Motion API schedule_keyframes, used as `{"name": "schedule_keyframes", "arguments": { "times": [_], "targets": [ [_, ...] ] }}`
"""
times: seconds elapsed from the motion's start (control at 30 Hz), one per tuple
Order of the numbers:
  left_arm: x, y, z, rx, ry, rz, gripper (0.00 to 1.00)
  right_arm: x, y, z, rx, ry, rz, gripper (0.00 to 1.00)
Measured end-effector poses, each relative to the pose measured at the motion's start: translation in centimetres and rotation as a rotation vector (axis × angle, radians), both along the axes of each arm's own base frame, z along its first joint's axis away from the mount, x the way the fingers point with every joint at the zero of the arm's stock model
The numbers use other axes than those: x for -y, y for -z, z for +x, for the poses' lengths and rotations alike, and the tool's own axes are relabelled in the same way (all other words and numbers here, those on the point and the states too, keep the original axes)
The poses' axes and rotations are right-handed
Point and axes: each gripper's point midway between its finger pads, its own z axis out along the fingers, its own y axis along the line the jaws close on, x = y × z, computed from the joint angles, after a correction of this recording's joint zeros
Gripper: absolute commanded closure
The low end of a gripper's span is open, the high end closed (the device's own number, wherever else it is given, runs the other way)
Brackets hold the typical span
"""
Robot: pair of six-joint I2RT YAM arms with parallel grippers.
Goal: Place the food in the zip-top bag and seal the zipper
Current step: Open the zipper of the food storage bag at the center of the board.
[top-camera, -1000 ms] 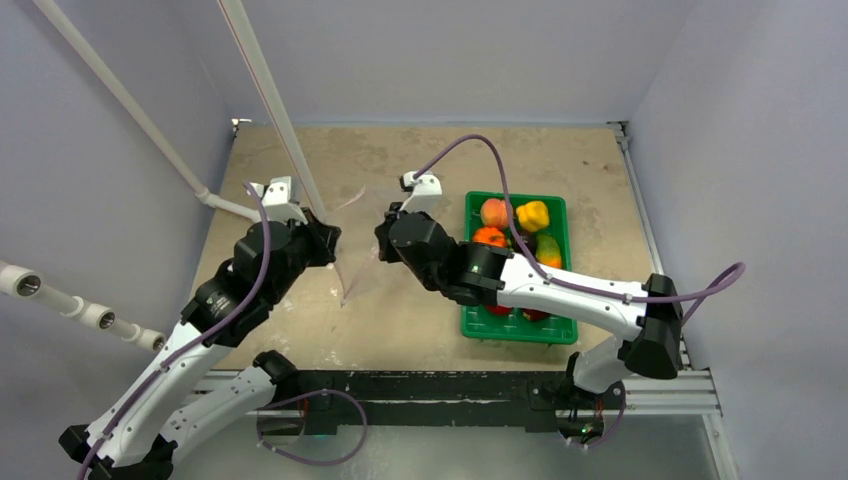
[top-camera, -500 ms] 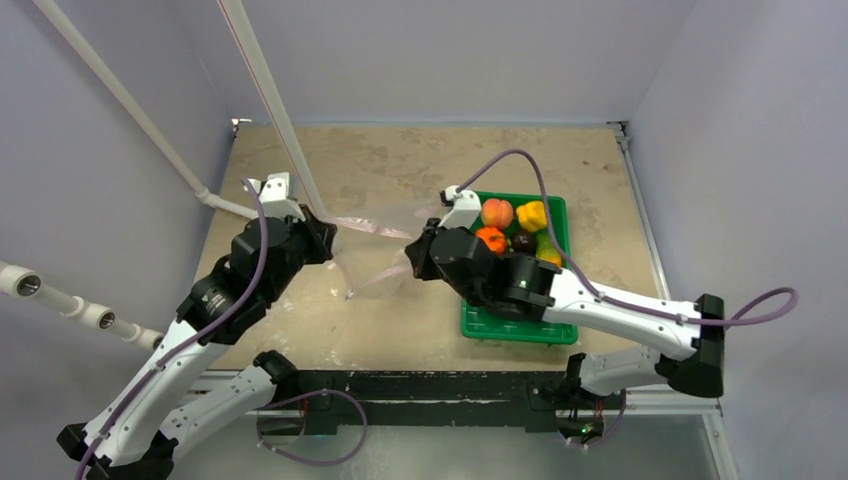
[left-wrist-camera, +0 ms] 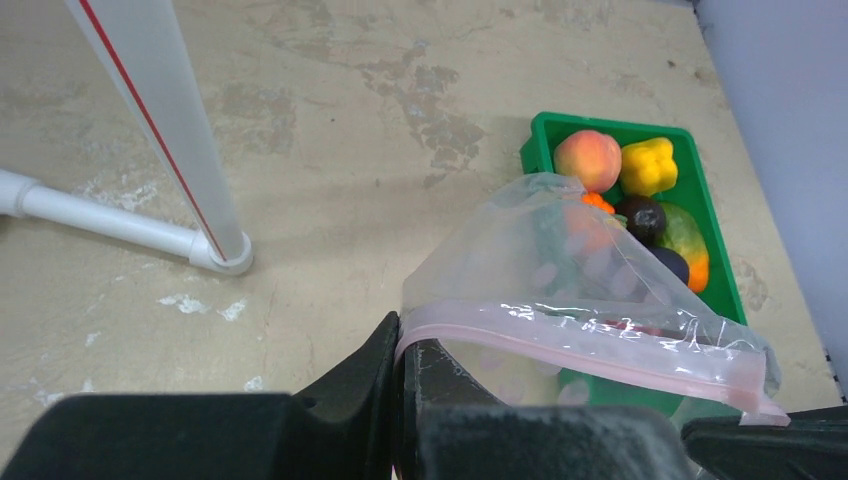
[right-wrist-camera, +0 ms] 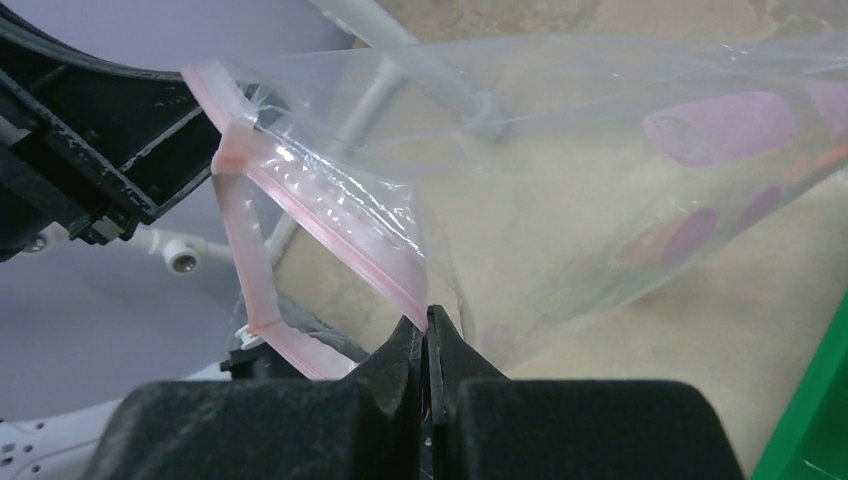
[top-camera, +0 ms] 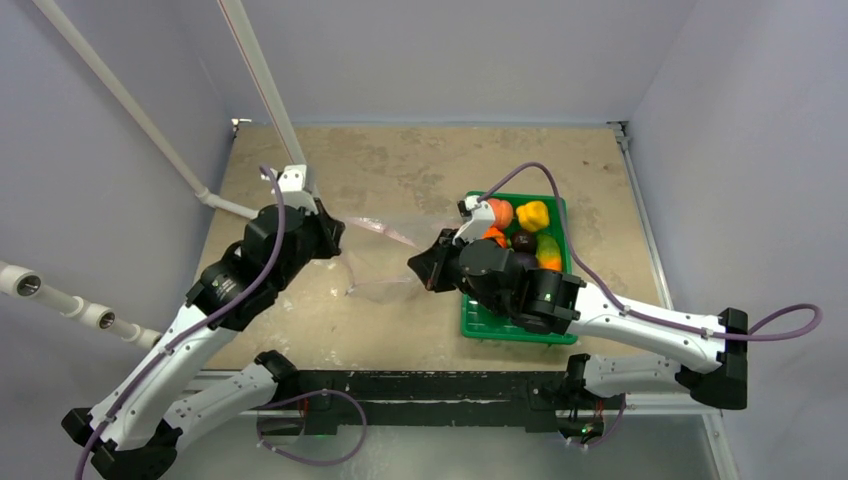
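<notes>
The clear zip-top bag (top-camera: 380,262) hangs stretched between my two grippers above the table. My left gripper (left-wrist-camera: 400,330) is shut on one end of the pinkish zipper (left-wrist-camera: 600,345). My right gripper (right-wrist-camera: 426,318) is shut on the zipper (right-wrist-camera: 340,215) further along; there the strip forms a loop, so the mouth looks parted. The bag (right-wrist-camera: 620,170) shows no food inside. The food lies in the green tray (top-camera: 512,331): a peach (left-wrist-camera: 587,160), a yellow pepper (left-wrist-camera: 648,165), a dark plum (left-wrist-camera: 641,215) and others partly hidden behind the bag and right arm.
White pipes cross the left side; one slanted pole (top-camera: 262,90) meets the table just behind my left gripper (top-camera: 335,235). It also shows in the left wrist view (left-wrist-camera: 160,120). Grey walls close in the table. My right gripper (top-camera: 420,265) sits at the tray's left edge.
My right arm has swung right toward the tray, drawing the bag out between the two grippers. My left gripper has stayed in place, still gripping the zipper.
</notes>
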Motion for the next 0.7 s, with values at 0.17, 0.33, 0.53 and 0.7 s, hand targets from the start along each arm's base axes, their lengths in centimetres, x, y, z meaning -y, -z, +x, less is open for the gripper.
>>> {"name": "schedule_keyframes", "arguments": {
  "times": [0.17, 0.33, 0.53, 0.7],
  "targets": [
    [-0.1, -3.2, 0.3, 0.058, 0.014, 0.016, 1.0, -1.6, -2.5, 0.8, 0.065, -0.022, 0.056, 1.0],
    [0.0, -7.0, 0.3, 0.125, 0.042, 0.006, 1.0, -3.0, -4.2, 3.3, 0.118, -0.03, 0.112, 1.0],
    [1.7, -5.1, 0.3, 0.085, 0.117, 0.008, 1.0, -1.5, -2.0, 7.2, 0.122, -0.029, 0.157, 1.0],
    [3.8, 3.3, 0.4, -0.082, 0.17, 0.079, 1.0, -1.1, 3.6, 7.2, 0.043, -0.062, 0.098, 1.0]
  ]
}}
